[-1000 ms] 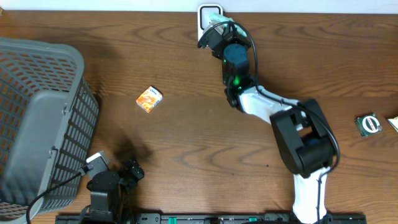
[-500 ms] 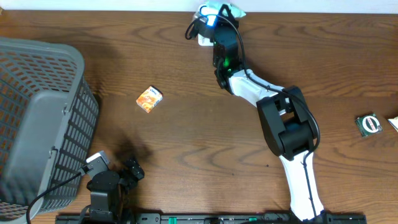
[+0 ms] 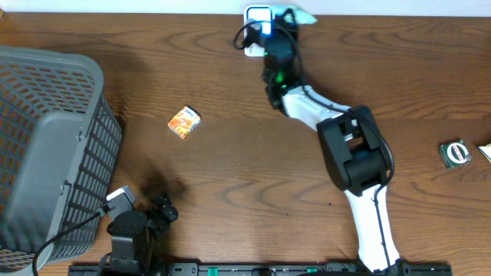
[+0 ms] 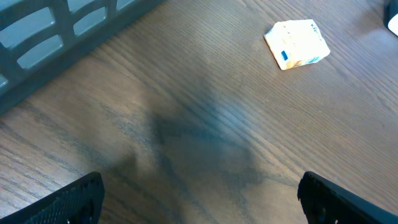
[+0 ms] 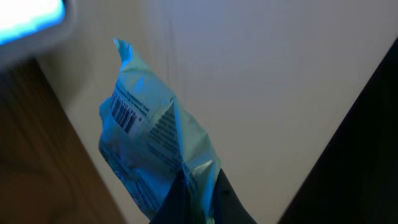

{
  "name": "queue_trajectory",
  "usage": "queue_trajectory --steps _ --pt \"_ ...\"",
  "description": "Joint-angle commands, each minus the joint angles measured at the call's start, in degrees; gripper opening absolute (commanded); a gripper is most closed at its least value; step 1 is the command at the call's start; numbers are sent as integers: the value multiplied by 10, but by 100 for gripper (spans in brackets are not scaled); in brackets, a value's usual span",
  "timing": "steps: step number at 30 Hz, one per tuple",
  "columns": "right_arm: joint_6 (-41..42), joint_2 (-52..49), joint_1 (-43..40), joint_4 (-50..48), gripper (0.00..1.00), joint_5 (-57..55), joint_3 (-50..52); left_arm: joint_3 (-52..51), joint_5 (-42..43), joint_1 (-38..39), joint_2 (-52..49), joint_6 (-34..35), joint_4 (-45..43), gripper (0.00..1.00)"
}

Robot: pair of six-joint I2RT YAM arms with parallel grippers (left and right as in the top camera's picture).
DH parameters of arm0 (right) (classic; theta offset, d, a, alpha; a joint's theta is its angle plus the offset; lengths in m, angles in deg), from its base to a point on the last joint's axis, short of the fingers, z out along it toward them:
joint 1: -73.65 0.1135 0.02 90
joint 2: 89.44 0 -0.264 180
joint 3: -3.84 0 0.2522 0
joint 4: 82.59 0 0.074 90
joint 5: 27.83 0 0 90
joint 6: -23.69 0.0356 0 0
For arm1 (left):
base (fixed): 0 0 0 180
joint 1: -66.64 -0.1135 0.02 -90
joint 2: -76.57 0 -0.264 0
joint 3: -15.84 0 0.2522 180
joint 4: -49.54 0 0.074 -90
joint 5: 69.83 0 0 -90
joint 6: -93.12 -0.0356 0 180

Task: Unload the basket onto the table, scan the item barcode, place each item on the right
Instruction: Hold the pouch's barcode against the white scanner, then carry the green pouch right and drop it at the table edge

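My right gripper (image 3: 281, 24) reaches to the table's back edge, shut on a pale green packet (image 3: 298, 14) beside the white scanner (image 3: 258, 15), which glows blue. In the right wrist view the packet (image 5: 146, 143) is pinched at its lower end between my fingertips (image 5: 196, 186). It is lit blue, and its barcode (image 5: 126, 112) shows on the upper left face, near the scanner's glowing edge (image 5: 31, 22). My left gripper (image 3: 157, 211) rests at the front left, open and empty (image 4: 199, 202).
A small orange box (image 3: 184, 122) lies on the table left of centre, also in the left wrist view (image 4: 297, 43). A grey mesh basket (image 3: 46, 153) fills the left side. A green item (image 3: 454, 152) lies at the far right.
My right arm has stretched further toward the back edge, carrying the packet up beside the scanner and then slightly right. The left arm has not moved.
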Motion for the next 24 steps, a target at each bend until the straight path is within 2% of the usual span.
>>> queue_trajectory --steps 1,6,10,11,14,21,22,24 --pt "31 44 -70 -3 1 -131 -14 -4 -17 -2 1 -3 34 98" --pt "110 50 -152 64 1 -243 -13 -4 -16 -2 1 -3 34 98" --pt "278 50 -221 284 1 -273 -12 -4 -16 -2 1 -3 34 98" --pt "348 50 -242 354 1 -273 -12 -4 -16 -2 1 -3 34 98" --pt "467 50 -283 445 1 -272 -12 -4 -17 -2 1 -3 34 98" --pt "668 50 -370 613 1 -225 -12 -4 -16 -2 1 -3 34 98" --pt "710 50 -380 638 12 -208 -12 -4 -17 -2 1 -3 34 98" --pt "770 50 -397 700 51 -131 -12 -4 -17 -2 1 -3 34 98"
